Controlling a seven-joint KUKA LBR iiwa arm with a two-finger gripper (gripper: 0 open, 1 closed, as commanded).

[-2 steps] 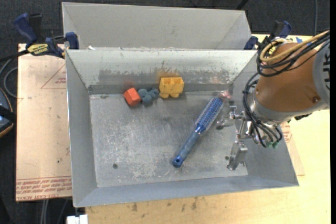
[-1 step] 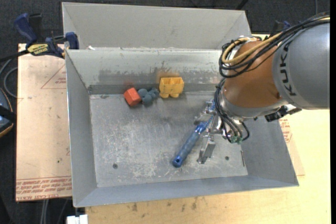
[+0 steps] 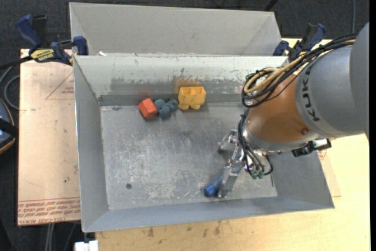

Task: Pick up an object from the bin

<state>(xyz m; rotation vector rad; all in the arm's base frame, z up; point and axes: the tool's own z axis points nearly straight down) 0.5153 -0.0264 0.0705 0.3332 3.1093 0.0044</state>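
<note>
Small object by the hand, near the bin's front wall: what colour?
Blue; the small object shows best in the camera view, beside the hand.

The pincer [image 3: 225, 183] rests beside a small blue piece [image 3: 210, 190] in the bin [image 3: 88, 126].

Grey metal bin [image 3: 141, 156], sloped walls, scuffed flat floor. Along the floor's far edge, left of middle, a row of three close together: orange-red block [image 3: 147, 108], dark blue-grey lumpy piece [image 3: 167, 107], yellow block [image 3: 191, 97]. Near the front edge, right of middle, well apart from those: small blue piece [image 3: 211, 190].
</note>
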